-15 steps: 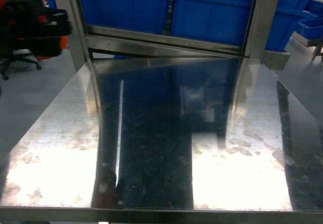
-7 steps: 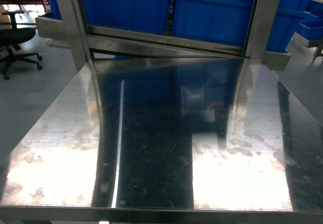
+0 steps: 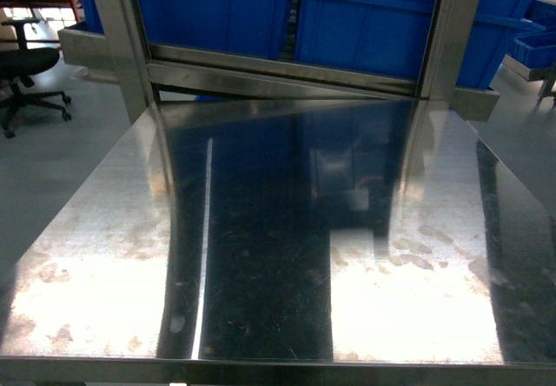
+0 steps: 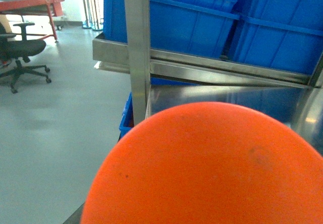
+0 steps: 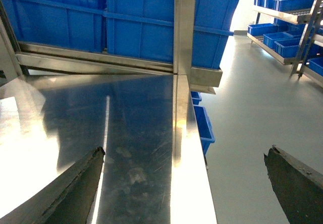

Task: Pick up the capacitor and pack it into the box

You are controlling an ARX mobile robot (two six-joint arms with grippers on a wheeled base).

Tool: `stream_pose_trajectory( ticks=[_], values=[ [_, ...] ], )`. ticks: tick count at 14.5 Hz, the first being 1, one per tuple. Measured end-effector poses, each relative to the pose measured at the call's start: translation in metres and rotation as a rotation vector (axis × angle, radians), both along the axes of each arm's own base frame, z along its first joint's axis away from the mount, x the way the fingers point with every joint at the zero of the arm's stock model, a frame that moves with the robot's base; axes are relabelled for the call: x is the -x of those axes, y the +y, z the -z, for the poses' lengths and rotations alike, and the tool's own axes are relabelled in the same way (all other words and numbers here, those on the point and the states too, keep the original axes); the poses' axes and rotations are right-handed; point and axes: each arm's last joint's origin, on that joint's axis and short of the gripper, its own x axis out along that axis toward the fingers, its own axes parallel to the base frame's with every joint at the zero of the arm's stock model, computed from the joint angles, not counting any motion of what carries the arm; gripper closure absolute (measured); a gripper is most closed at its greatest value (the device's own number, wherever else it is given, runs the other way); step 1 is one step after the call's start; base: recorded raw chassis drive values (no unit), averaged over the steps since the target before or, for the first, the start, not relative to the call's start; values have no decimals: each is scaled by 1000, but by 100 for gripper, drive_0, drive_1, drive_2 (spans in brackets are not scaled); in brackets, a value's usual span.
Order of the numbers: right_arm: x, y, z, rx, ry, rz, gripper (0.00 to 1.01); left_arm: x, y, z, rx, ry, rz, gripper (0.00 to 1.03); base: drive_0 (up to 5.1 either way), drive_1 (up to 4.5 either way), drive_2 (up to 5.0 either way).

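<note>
Box: not visible in any view; capacitor: visible in L wrist view. R gripper (image 5: 184, 183) spread wide over steel worktop (image 3: 261, 256); L gripper holding the orange capacitor.

We count one shiny metal table (image 3: 261, 256), two big blue bins (image 3: 217, 8) behind it, and one black chair (image 3: 26, 73).

Shiny steel table (image 3: 261, 256), blue bins (image 3: 287, 12) behind, grey floor (image 5: 252, 113).

A warehouse or factory floor: steel worktable (image 3: 261, 229), stacked blue bins (image 3: 365, 21), shelving racks (image 5: 298, 27).
</note>
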Motion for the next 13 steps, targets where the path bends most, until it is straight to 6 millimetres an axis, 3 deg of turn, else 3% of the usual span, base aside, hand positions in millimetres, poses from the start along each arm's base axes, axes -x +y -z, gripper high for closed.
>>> stream_pose_trajectory(
  ticks=[6, 13],
  values=[
    [0, 0, 0, 0, 0, 0, 3, 28, -1, 17, 0, 5, 5, 60, 0, 0, 0],
    [0, 0, 0, 0, 0, 0, 3, 46, -1, 27, 0, -12, 5, 60, 0, 0, 0]
  ],
)
